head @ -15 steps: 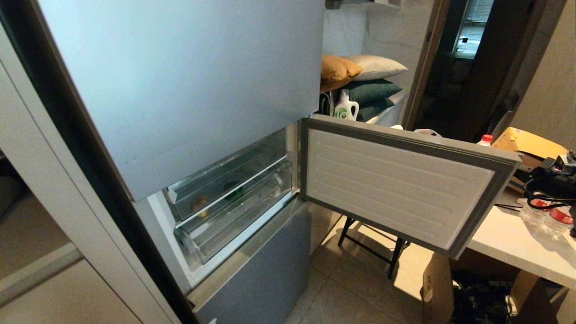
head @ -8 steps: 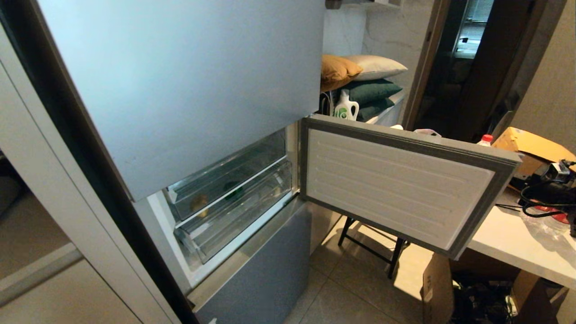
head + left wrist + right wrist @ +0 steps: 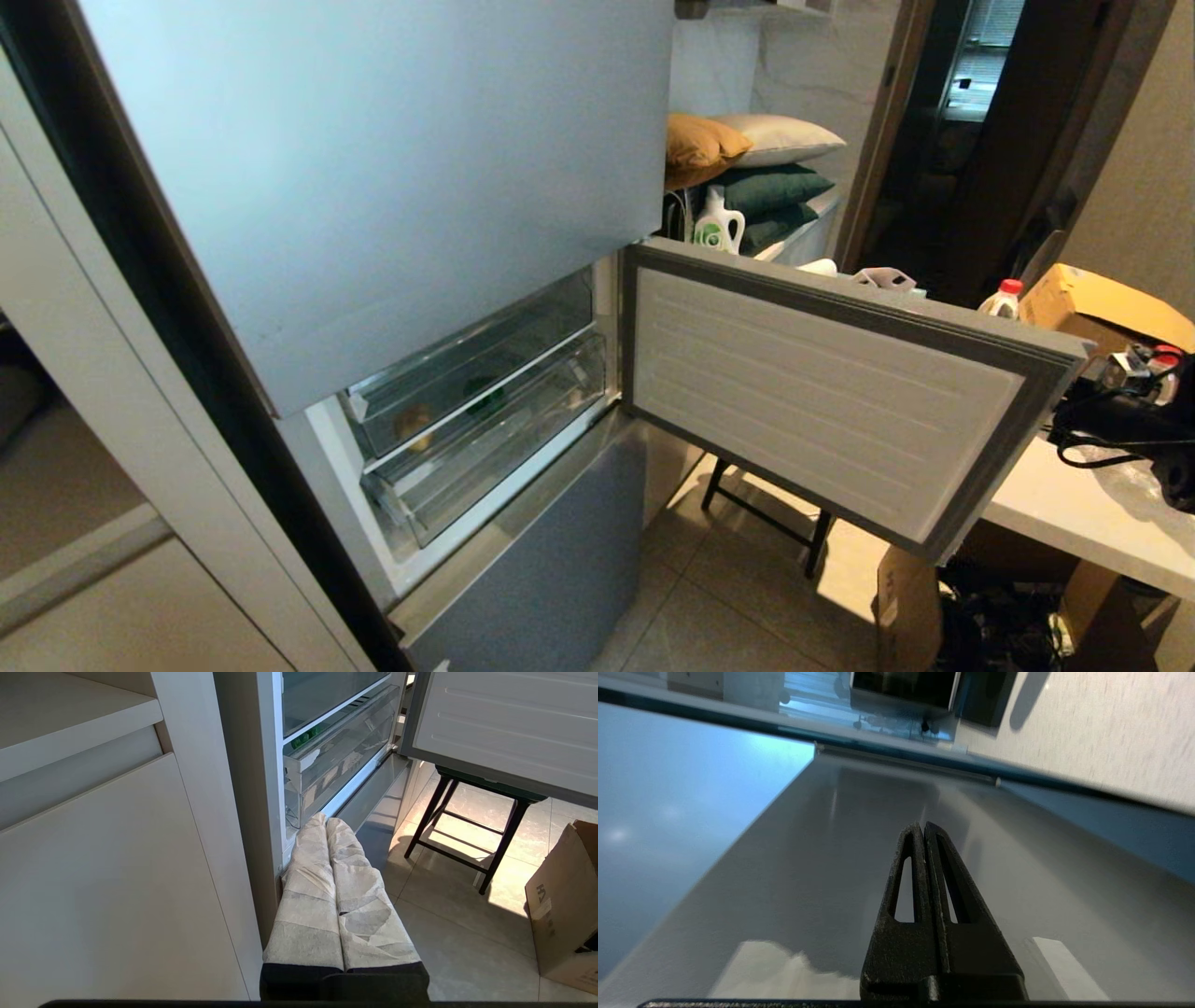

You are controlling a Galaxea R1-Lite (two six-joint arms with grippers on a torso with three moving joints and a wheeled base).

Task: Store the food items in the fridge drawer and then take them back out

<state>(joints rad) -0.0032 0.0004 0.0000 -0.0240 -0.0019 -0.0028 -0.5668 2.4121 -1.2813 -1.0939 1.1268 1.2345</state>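
Observation:
The fridge drawer [image 3: 551,327], clear plastic, sits pushed in behind the open middle door [image 3: 822,392]. Through its front I see the food items: a tan potato [image 3: 413,423] toward the left and a dark green pepper [image 3: 485,392] near the middle. My right arm [image 3: 1125,415] reaches in from the right behind the door's free edge. In the right wrist view my right gripper [image 3: 923,826] is shut and empty, its tips up against the door's grey outer face [image 3: 840,858]. My left gripper [image 3: 325,820], wrapped in pale tape, hangs shut and empty low by the fridge's left side.
A second clear drawer [image 3: 485,448] lies under the first. Behind the door stands a white table [image 3: 1083,509] with a cardboard box [image 3: 1097,299] and a red-capped bottle [image 3: 1003,299]. A black stool [image 3: 775,523] and a carton [image 3: 910,597] stand on the tiled floor. Beige cabinets [image 3: 117,858] flank the fridge's left.
My right arm has moved left, closer in behind the door's free edge. That edge has swung slightly toward me. The drawers and the food have not moved.

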